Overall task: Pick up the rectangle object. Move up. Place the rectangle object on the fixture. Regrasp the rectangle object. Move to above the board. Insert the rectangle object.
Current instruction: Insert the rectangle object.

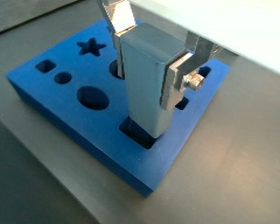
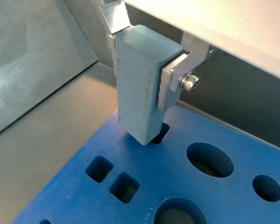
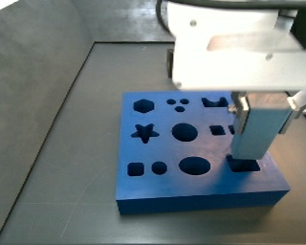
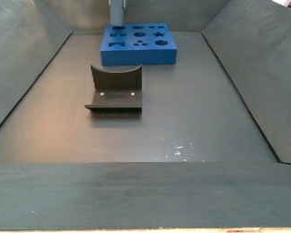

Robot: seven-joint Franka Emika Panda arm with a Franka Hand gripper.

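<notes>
My gripper [image 1: 149, 63] is shut on the rectangle object [image 1: 150, 87], a light blue-grey block held upright by its upper part. Both wrist views show the silver fingers [image 2: 175, 77] pressed on opposite faces of the rectangle object [image 2: 140, 83]. Its lower end is just above a rectangular hole [image 3: 245, 166] near a corner of the blue board [image 3: 194, 196]. It is not yet in the hole. In a side view the gripper [image 3: 267, 103] hangs under the white hand, straight above that hole. The fixture [image 4: 115, 91] stands apart from the board [image 4: 142, 56], with nothing on it.
The board [image 1: 95, 144] carries star, hexagon, round and square holes beside the block. Sloping grey walls [image 4: 26, 82] ring the dark floor [image 4: 173, 127]. The fixture sits on that floor between the board and the near edge.
</notes>
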